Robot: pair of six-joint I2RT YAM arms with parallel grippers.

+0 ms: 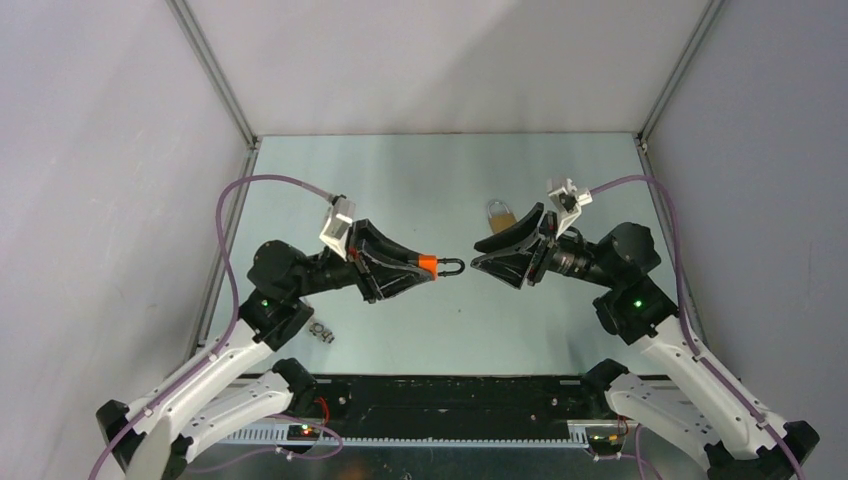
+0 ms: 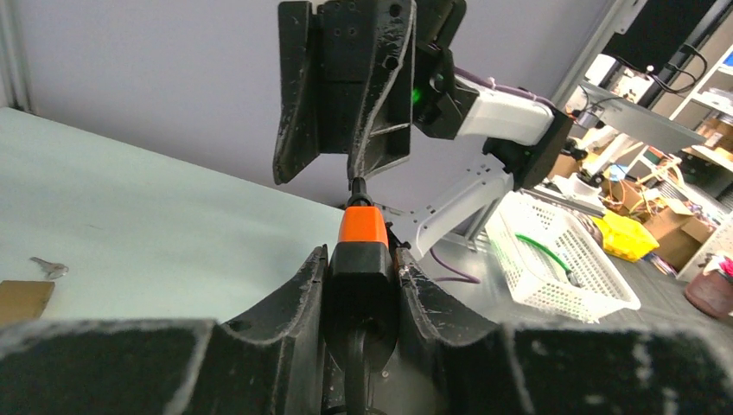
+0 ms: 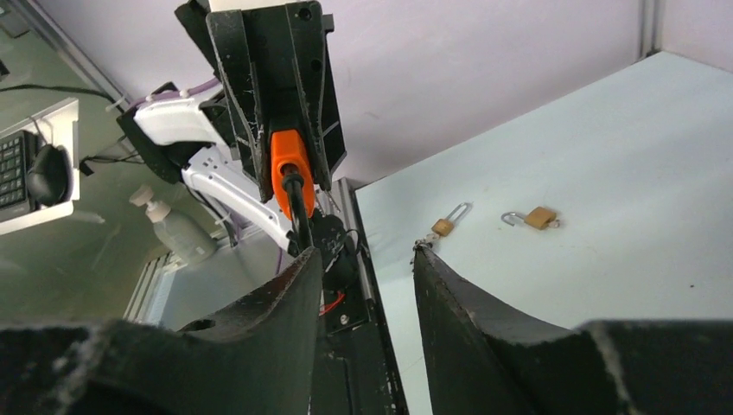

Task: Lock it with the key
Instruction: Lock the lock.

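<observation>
My left gripper (image 1: 432, 265) is shut on a padlock (image 2: 361, 259) with a black body and an orange end. Its black shackle (image 1: 452, 268) points right, toward my right gripper (image 1: 478, 258). That gripper stands open just off the shackle's end, and in the right wrist view nothing lies between its fingers (image 3: 285, 294). There the padlock (image 3: 288, 166) shows held in the left fingers above. A small silver key (image 2: 47, 267) lies on the table at the far left of the left wrist view. A dark stem leaves the padlock's near end; I cannot tell what it is.
A brass padlock (image 1: 500, 214) lies on the table just behind my right gripper. Two small brass padlocks (image 3: 444, 226) (image 3: 542, 217) lie near the table's front edge by the left arm. Grey walls enclose the table on three sides.
</observation>
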